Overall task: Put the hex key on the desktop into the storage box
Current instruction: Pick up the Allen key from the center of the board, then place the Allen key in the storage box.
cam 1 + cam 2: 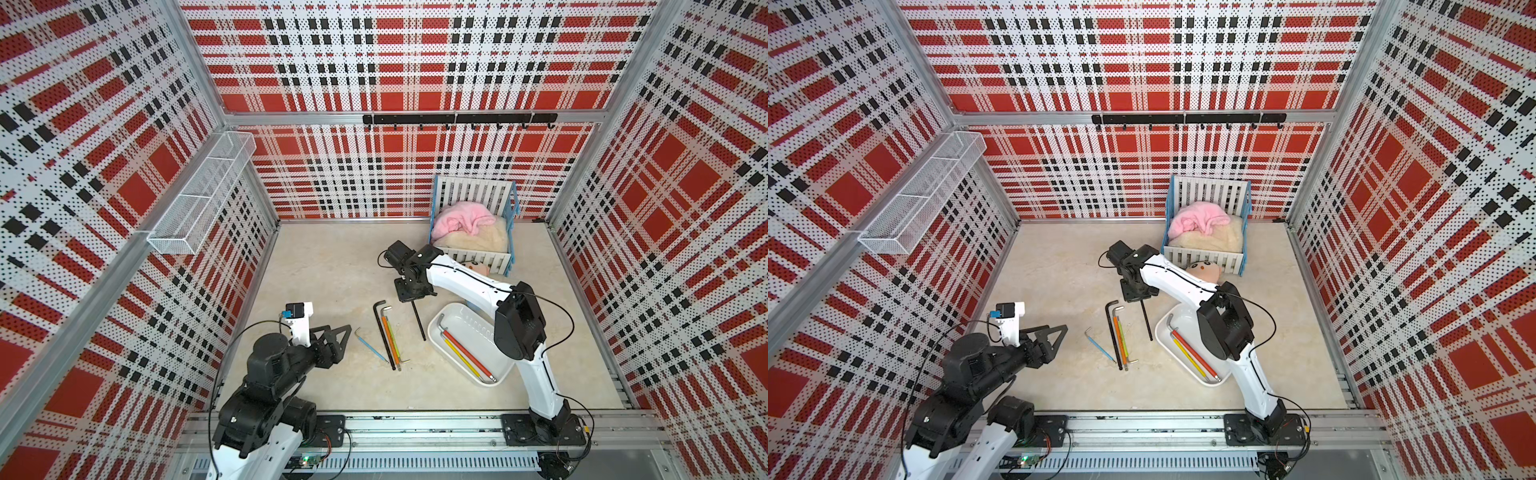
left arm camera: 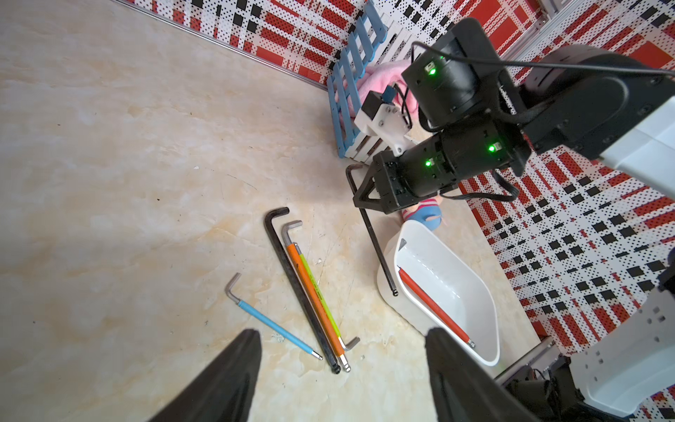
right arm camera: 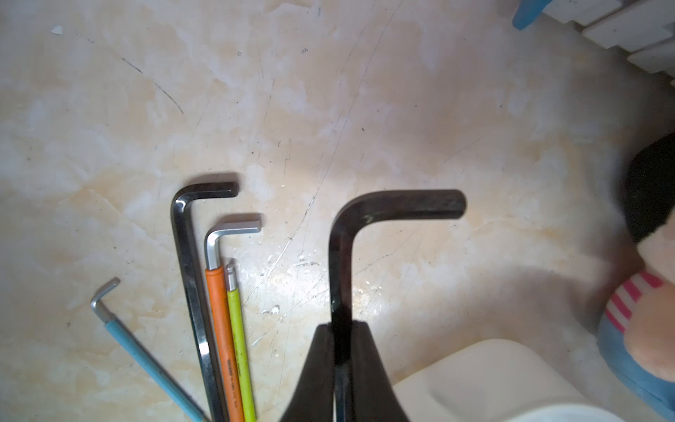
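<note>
My right gripper (image 3: 341, 329) is shut on a black hex key (image 3: 365, 212), holding its long shaft just below the bend. In both top views this hex key (image 1: 419, 320) slants down between a group of keys and the white storage box (image 1: 465, 322), its far end beside the box's left wall (image 2: 387, 270). A red hex key (image 1: 467, 353) and a yellow one lie inside the box. On the desktop (image 1: 324, 270) lie a long black key (image 1: 384, 332), an orange one (image 1: 390, 338), a yellow-green one (image 2: 317, 288) and a blue one (image 1: 370, 344). My left gripper (image 2: 343, 330) stands open and empty near them.
A white-slatted crib with blue ends (image 1: 473, 249) holding pink and cream cloth stands at the back right, with a doll (image 1: 1204, 270) in front of it. A wire-mesh basket (image 1: 203, 195) hangs on the left wall. A black hook rail (image 1: 457, 119) runs along the back wall.
</note>
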`<state>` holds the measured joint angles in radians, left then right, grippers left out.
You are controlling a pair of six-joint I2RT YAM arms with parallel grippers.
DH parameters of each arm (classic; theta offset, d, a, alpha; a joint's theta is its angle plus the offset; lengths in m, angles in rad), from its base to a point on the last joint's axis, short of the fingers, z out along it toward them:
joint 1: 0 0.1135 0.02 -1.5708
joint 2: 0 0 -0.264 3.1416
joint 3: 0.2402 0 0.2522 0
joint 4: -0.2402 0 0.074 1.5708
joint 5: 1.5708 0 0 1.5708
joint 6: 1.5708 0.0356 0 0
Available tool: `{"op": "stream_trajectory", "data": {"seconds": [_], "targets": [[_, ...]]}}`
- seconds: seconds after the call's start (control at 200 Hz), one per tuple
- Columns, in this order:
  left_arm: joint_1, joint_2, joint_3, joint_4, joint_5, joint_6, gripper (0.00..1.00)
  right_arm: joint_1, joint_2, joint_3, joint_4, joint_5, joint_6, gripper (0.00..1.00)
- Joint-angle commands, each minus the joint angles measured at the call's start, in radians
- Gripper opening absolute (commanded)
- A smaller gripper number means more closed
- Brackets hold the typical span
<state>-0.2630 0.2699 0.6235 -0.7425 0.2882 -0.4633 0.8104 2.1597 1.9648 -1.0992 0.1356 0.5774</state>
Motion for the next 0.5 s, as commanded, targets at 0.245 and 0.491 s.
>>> {"op": "stream_trajectory", "data": {"seconds": [0.245, 0.491], "targets": [[0.007, 0.004, -0.004, 0.003, 0.017, 0.018, 0.76, -0.018, -0.233, -0.122, 0.001, 0.022, -0.106, 0.0], [0.008, 0.005, -0.005, 0.002, 0.02, 0.022, 0.76, -0.06, -0.515, -0.458, 0.119, -0.019, -0.276, 0.0]]}}
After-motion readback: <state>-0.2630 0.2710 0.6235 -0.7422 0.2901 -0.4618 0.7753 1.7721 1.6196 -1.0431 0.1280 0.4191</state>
